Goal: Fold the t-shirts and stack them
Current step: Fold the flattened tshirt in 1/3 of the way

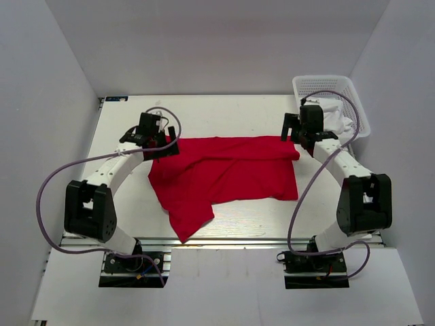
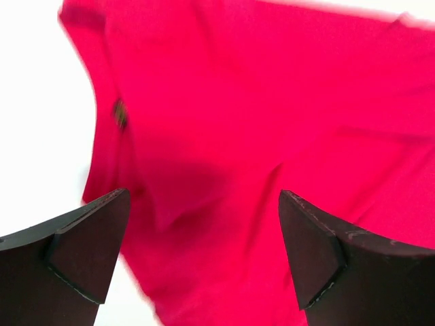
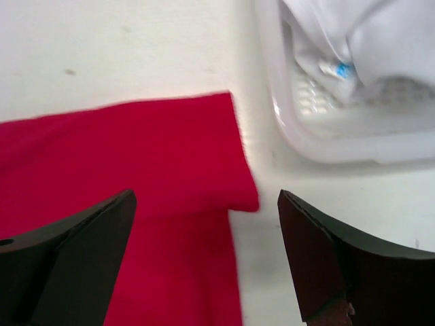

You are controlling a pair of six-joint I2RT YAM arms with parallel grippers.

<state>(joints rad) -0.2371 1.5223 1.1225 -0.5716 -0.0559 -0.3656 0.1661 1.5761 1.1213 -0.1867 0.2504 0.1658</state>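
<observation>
Across the middle of the white table [image 1: 224, 112], a red t-shirt [image 1: 224, 178] is seen from the overhead camera. It lies partly folded, with a straight far edge and one loose flap pointing toward the near edge on the left side. The left end effector [image 1: 153, 139] is placed over the shirt's far left corner and the right end effector [image 1: 299, 132] over its far right corner. Both are shown with fingers spread apart and nothing gripped.

Only the overhead view takes in the whole garment, both arms and their lilac cables [image 1: 47, 190]. In the left wrist view little beyond blurred red fabric is shown between the dark fingers, with a small dark mark [image 2: 119, 113] that cannot be identified. In the right wrist view the shirt's corner is resolved into two layers, the upper one ending in a square corner. That corner lies near a white mesh basket [image 3: 272, 102] but apart from it. White cloth [image 3: 380, 41] with a small blue tag [image 3: 342, 68] is seen inside the basket.

The table is smooth and matt, edged at the near side by an aluminium rail [image 1: 224, 241] and enclosed by plain pale grey walls [image 1: 47, 75]. The shirt fabric appears thin and soft, with shallow creases; the basket is of rigid perforated plastic.
</observation>
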